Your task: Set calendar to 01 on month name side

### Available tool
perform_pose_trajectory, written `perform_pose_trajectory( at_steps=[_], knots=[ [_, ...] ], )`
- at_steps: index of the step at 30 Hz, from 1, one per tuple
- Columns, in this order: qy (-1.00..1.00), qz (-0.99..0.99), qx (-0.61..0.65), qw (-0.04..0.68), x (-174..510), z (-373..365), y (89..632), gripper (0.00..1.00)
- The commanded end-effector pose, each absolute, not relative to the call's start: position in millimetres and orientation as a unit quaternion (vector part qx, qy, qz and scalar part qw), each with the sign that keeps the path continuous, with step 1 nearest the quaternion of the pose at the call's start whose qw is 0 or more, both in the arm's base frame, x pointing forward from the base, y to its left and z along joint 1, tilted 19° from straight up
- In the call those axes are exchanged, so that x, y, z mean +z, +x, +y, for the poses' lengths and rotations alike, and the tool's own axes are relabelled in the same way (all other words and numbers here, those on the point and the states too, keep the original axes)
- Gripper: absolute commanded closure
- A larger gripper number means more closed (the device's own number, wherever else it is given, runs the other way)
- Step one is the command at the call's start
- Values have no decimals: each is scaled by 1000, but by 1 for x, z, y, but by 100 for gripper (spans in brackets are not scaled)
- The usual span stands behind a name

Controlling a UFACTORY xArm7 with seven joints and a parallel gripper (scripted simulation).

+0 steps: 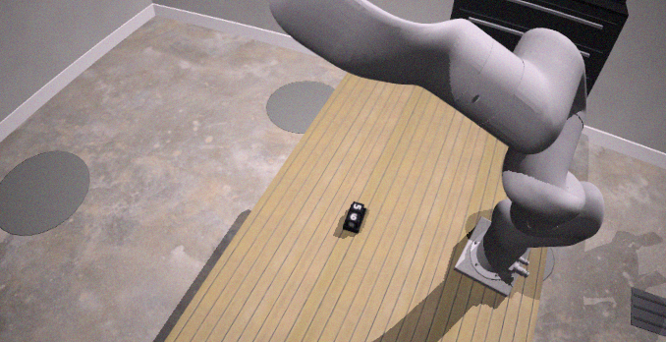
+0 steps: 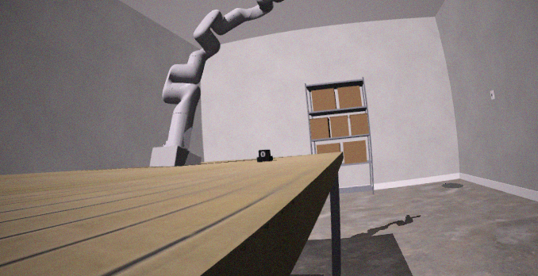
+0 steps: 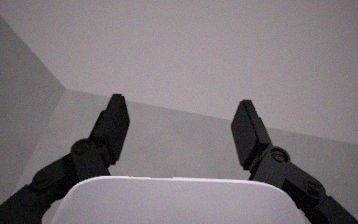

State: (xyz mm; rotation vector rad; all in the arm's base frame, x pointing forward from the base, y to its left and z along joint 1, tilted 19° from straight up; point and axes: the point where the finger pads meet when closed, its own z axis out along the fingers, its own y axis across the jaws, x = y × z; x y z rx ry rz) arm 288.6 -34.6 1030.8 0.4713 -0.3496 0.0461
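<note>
Pincer [image 3: 181,110] is wide apart, nothing between the fingers. Wrist view shows only the walls and ceiling of the room past it, both black fingers raised in front of the pale housing.

Arm [image 1: 496,75] [image 2: 208,34] stretches up and out, well above the bench [image 1: 314,242] [image 2: 131,207]; its far end runs off the top edge of the exterior view. Base plate [image 1: 502,288] sits on the bench, seen from the top view; in the exterior view the foot is a pale block [image 2: 163,156] at the back.

Calendar [image 1: 355,217] [image 2: 264,155] is on the bench, well apart from the pincer, touching no part of the arm. Black, small in both views. Top view: two cubes in a row, white marks on their upper faces, a 5-like one and a 6- or 9-like one. Exterior view: a white 0 on a side face, low black tray edge under it. Can't read the second digit there, and can't make out the month's name, so can't say what date it shows. Tray looks flat on the bench.

Further out: black drawer cabinet [image 1: 532,3] behind the arm in the top view. Exterior view has a metal shelf rack [image 2: 337,112] against the wall with brown boxes [image 2: 349,97] on three levels. Small white wall plate [image 2: 492,94] on the side wall.
</note>
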Motion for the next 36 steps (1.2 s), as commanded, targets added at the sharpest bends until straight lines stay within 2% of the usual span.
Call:
perform_pose_trajectory(
  at_steps=[1,23,36],
  knots=[
    [232,-173,22,957,1031,-36,288,0],
    [224,-168,12,960,1031,-31,291,0],
    [97,-102,-129,982,1016,35,341,0]
  ],
)
